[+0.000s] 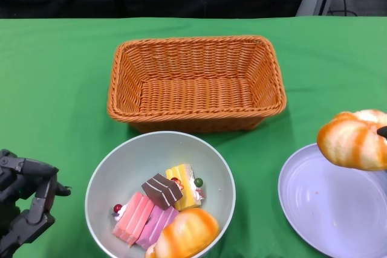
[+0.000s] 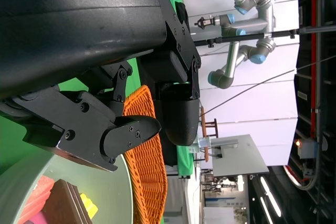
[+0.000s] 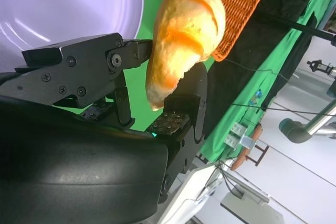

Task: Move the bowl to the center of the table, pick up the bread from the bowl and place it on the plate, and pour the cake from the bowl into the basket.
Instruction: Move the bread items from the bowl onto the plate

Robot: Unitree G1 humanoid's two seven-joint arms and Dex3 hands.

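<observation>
Head view: the bowl (image 1: 103, 179) sits near the middle of the green bench (image 1: 54, 77), just in front of the basket (image 1: 196, 83), so I judge the centering step done. I'm in the bread step. My right hand (image 1: 382, 131) barely shows at the frame edge, holding a bread roll (image 1: 354, 139) in the air above the far rim of the plate (image 1: 326, 203). The roll is not touching the plate yet. A second bread roll (image 1: 186, 234) lies in the bowl beside the cake slices (image 1: 158, 203): pink, purple, yellow and a brown one on top. My left hand (image 1: 24, 200) is beside the bowl, touching nothing, fingers nearly shut, empty. The basket holds nothing.

Right wrist view: my right hand (image 3: 173, 95) pinches the bread roll (image 3: 184, 35) between its fingers (image 3: 181, 116), grip looks firm. Plate (image 3: 63, 9) is beyond the roll, basket (image 3: 239, 9) further off.

Left wrist view: my left hand (image 2: 142, 114) is nearly shut, nothing between the fingers. Bowl (image 2: 113, 190) rim and basket (image 2: 149, 166) are just past it; a bit of cake (image 2: 60, 205) shows inside the bowl.

Next move, my guess: bring the roll further in over the plate, lower it, let go. Then the second roll likely needs the same before the bowl gets tipped into the basket.

No brands, labels or readable writing in any view.
</observation>
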